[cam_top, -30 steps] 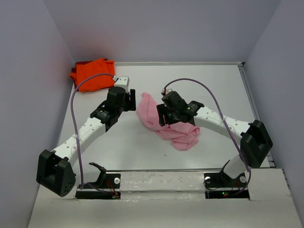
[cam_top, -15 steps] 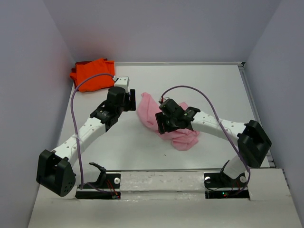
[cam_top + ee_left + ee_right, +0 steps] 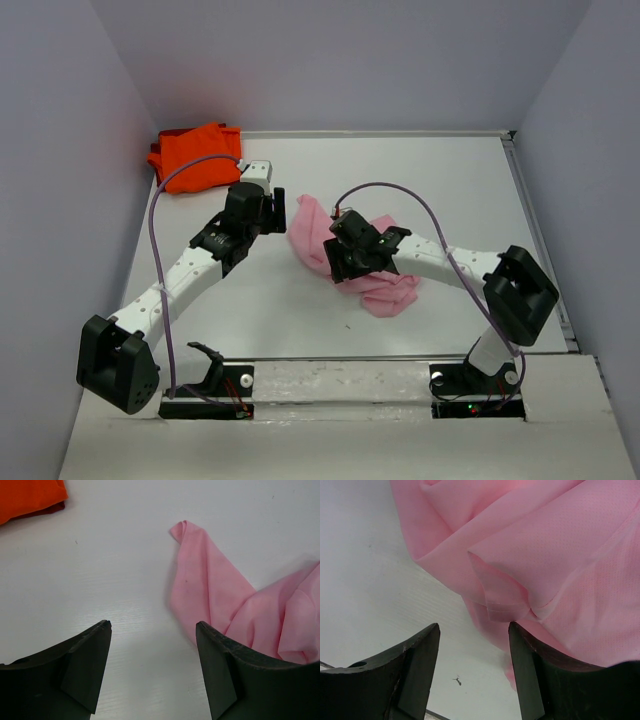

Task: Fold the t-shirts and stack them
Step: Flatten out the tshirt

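— How did the pincers stand?
— The right pincer (image 3: 474, 630) was spread wide with nothing between its jaws. It was poised over the pink shirt (image 3: 545, 545), and a stitched hem lay at 12 o'clock of the gap. The left pincer (image 3: 154, 627) was wide and empty too, over bare table (image 3: 100, 570), with the pink shirt's pointed end at its 1 o'clock.
— And how far along was the job?
— Barely begun, I'd judge. The pink shirt lay rumpled near the table's centre, creased over itself with no clean fold. The orange shirt (image 3: 195, 158) sat at the table's 10 o'clock corner, well apart from it. It looked bunched or roughly doubled, but I couldn't tell which. Nothing was stacked.
— What was the cloth like?
— Thin, soft and limp. The pink showed a fine dotted knit and draped in loose ridges, and the orange was matte and bright. The table was smooth, white and hard
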`<action>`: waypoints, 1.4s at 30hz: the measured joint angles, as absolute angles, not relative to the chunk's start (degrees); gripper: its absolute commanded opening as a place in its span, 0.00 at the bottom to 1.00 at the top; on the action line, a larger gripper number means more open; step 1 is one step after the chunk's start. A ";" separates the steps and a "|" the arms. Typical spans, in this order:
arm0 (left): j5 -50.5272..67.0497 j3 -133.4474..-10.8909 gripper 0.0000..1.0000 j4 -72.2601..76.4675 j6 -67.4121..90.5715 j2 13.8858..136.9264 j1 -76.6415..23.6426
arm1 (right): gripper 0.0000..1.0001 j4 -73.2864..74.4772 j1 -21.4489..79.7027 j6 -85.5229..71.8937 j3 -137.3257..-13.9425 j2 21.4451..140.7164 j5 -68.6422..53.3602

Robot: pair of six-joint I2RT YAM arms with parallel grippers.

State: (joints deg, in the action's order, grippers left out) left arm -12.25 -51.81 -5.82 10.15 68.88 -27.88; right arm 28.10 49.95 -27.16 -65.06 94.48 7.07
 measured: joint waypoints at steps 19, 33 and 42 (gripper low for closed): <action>-12.25 -51.81 0.78 -5.82 10.15 68.88 -27.88 | 0.54 27.77 49.95 -25.28 -66.41 97.80 12.14; -12.25 -51.81 0.78 -5.82 10.15 68.88 -27.88 | 0.41 27.79 49.95 -24.64 -68.99 98.21 14.41; -12.25 -51.81 0.78 -5.82 10.15 68.88 -27.88 | 0.49 28.10 49.95 -23.70 -71.33 98.28 13.19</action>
State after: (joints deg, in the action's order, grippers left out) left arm -12.25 -51.81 -5.82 10.15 68.88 -27.88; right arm 28.10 49.95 -23.70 -71.33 98.28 13.19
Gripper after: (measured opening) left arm 0.778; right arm 0.421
